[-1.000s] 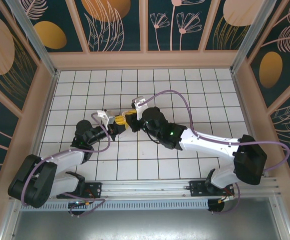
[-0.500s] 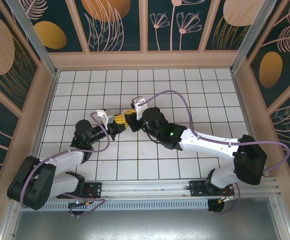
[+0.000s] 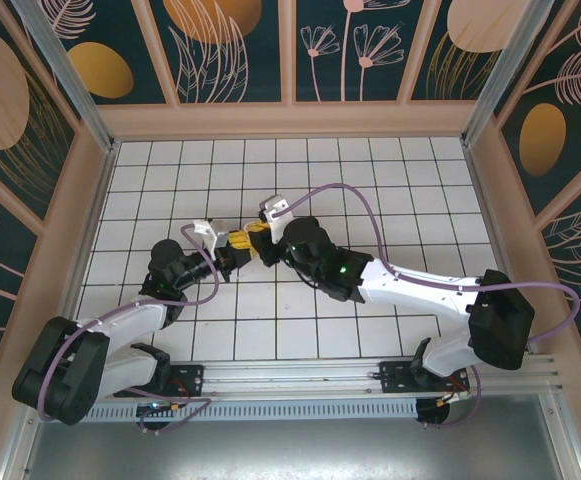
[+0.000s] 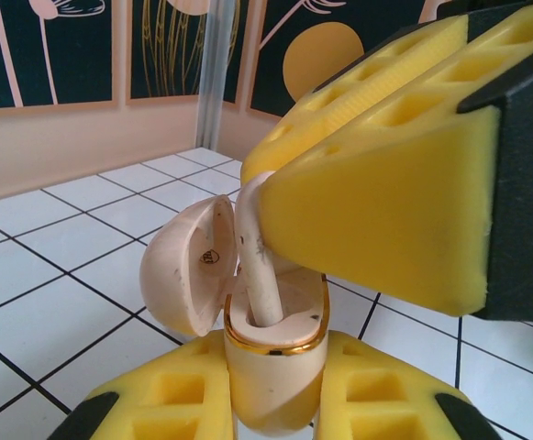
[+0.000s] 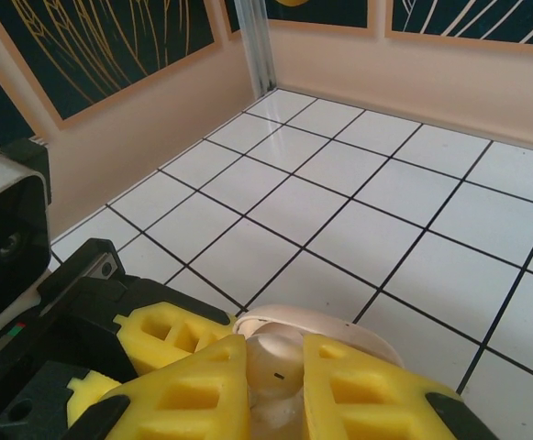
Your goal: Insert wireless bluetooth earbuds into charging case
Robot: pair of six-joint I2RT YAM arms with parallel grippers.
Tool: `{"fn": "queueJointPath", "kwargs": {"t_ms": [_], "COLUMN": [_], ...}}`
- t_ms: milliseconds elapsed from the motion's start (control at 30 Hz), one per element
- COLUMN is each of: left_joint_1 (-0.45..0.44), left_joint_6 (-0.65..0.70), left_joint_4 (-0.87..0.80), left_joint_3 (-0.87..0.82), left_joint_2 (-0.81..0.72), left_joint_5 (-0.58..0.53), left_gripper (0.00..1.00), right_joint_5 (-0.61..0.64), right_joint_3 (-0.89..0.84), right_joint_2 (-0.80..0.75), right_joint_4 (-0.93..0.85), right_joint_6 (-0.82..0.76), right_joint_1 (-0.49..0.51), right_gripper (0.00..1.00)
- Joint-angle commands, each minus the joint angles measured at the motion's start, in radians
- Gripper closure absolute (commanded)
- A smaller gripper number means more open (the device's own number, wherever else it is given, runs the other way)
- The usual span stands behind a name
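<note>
Left tool (image 4: 275,408): closed on the charging case (image 4: 271,362), which is gripped upright by its lower body between yellow pads.
Lid (image 4: 185,275): found swung open to the left.
Right tool (image 5: 275,385): clamped on one earbud (image 4: 259,266) at its head.
Earbud position: the stem is set inside the gold-rimmed well of the case; full seating cannot be told.
Location: both tools are found tip to tip over the middle of the white tiled surface (image 3: 370,180).
</note>
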Motion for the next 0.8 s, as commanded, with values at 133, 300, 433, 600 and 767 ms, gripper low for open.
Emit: {"fn": "queueJointPath", "kwargs": {"t_ms": [133, 300, 433, 600, 767], "left_joint_1": [-0.005, -0.005, -0.005, -0.005, -0.005], "left_joint_6": [-0.005, -0.01, -0.009, -0.008, -0.007], "left_joint_4": [0.081, 0.093, 0.093, 0.094, 0.092], "left_joint_3": [0.044, 0.045, 0.045, 0.049, 0.048], "left_joint_2": [-0.026, -0.018, -0.018, -0.02, -0.021], "left_joint_5": [0.012, 0.021, 0.023, 0.033, 0.038], "left_gripper": [0.85, 0.86, 0.85, 0.85, 0.85], "right_joint_5": [-0.036, -0.039, -0.036, -0.05, -0.065], "right_joint_3": [-0.034, -0.033, -0.034, -0.033, -0.023], "right_joint_2": [0.014, 0.012, 0.004, -0.003, -0.002], "right_joint_4": [-0.053, -0.068, -0.082, -0.094, -0.115], "right_joint_6": [-0.06, -0.074, -0.091, -0.114, -0.13], "right_joint_1": [0.024, 0.024, 0.024, 0.022, 0.016], "right_gripper": [0.83, 0.83, 0.82, 0.82, 0.82]}}
